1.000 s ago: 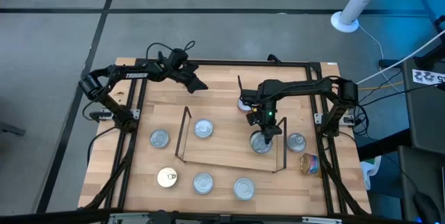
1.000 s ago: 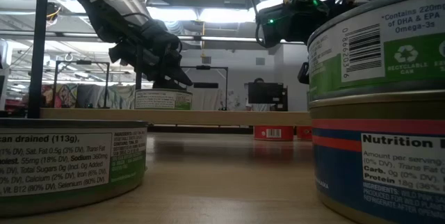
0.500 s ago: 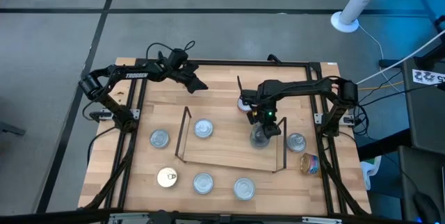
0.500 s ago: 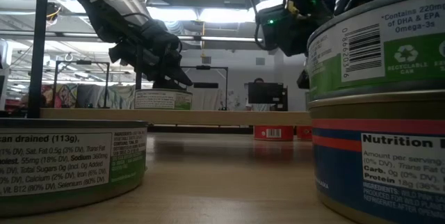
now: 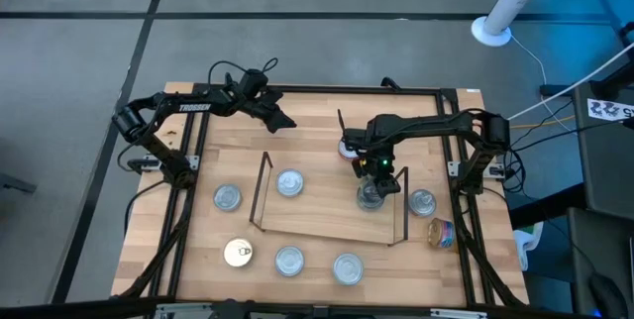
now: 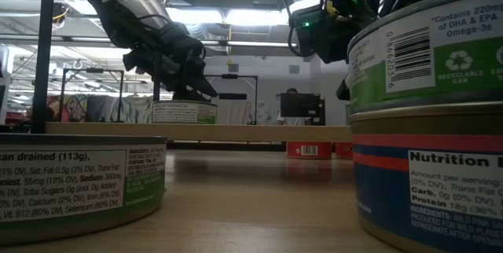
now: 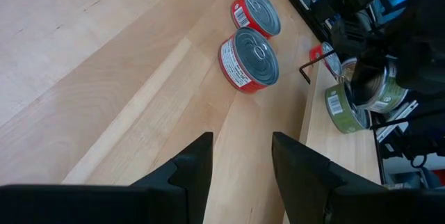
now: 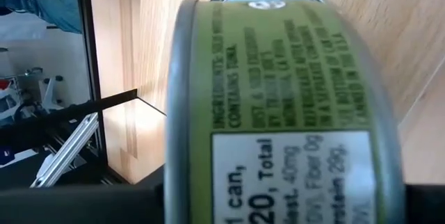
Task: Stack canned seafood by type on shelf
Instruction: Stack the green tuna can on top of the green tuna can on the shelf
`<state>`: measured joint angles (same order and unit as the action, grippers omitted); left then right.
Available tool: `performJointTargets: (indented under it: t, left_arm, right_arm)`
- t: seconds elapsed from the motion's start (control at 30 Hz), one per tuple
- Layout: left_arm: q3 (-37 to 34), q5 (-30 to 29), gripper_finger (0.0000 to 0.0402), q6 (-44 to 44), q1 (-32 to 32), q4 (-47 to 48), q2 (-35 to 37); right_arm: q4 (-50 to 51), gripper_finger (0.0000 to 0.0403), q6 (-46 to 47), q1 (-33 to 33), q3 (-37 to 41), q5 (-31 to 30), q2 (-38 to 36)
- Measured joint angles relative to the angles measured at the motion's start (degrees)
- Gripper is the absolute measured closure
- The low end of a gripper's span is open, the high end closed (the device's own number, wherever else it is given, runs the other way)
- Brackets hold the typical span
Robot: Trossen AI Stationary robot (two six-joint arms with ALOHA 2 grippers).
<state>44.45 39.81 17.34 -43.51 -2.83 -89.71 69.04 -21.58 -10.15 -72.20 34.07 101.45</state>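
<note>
Right wrist view: right gripper (image 5: 373,186) clamped on green-labelled tin (image 8: 278,106) over shelf (image 5: 327,215); left gripper (image 7: 240,161) jaws apart, idle.

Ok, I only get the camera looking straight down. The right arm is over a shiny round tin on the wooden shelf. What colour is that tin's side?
Observer: Green. The right tool is shut on a green-labelled round metal tin.
Operator: Is anything under it?
Observer: Yes, another silver-topped tin sits right below it, and its side is green too.
Operator: And the tins half hidden by that arm?
Observer: Two red-sided round tins with silver tops, standing on the wooden tabletop.
</note>
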Motion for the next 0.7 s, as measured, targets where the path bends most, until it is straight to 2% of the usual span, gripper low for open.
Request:
performJointTargets:
  t: [0.13,0.57,0.7]
  left_arm:
    - [0.0,0.0,0.0259,0.0,0.0,0.0,0.0]
    - [0.0,0.0,0.0259,0.0,0.0,0.0,0.0]
    - [0.0,0.0,0.0259,-0.1,0.0,0.0,0.0]
  right_arm:
    - [0.0,0.0267,0.5,0.0,0.0,-1.1,0.0]
    - [-0.2,0.0182,0.8,0.1,0.0,-0.7,0.0]
    - [-0.1,0.0168,0.8,0.1,-0.1,-1.4,-0.1]
